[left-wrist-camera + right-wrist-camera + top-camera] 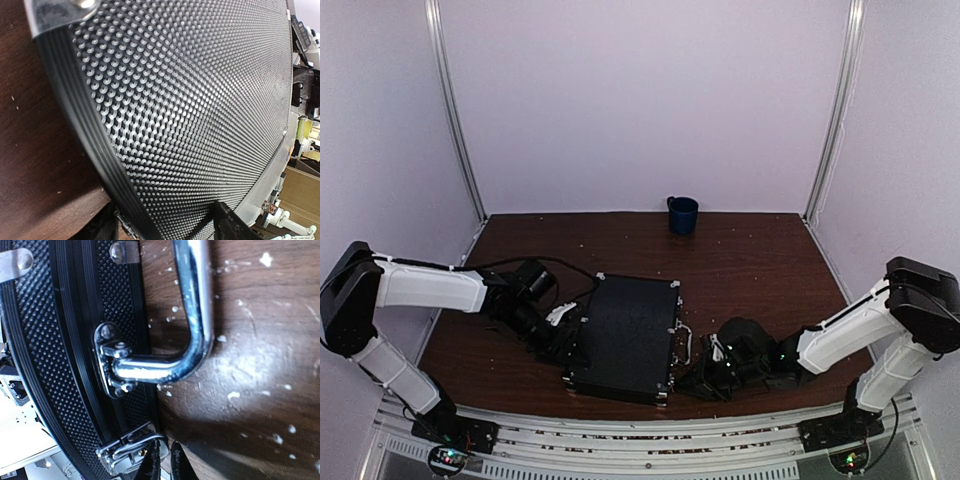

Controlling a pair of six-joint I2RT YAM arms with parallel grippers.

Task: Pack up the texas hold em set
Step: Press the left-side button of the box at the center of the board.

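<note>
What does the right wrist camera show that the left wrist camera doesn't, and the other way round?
Only the right wrist view shows the chrome handle, a silver latch and the right gripper close to that latch. Only the left wrist view shows the broad dimpled top of the case, filling most of the picture. Both show the black case and the brown table.

Dim, soft light (glare on chrome handle (195,315)).
</note>
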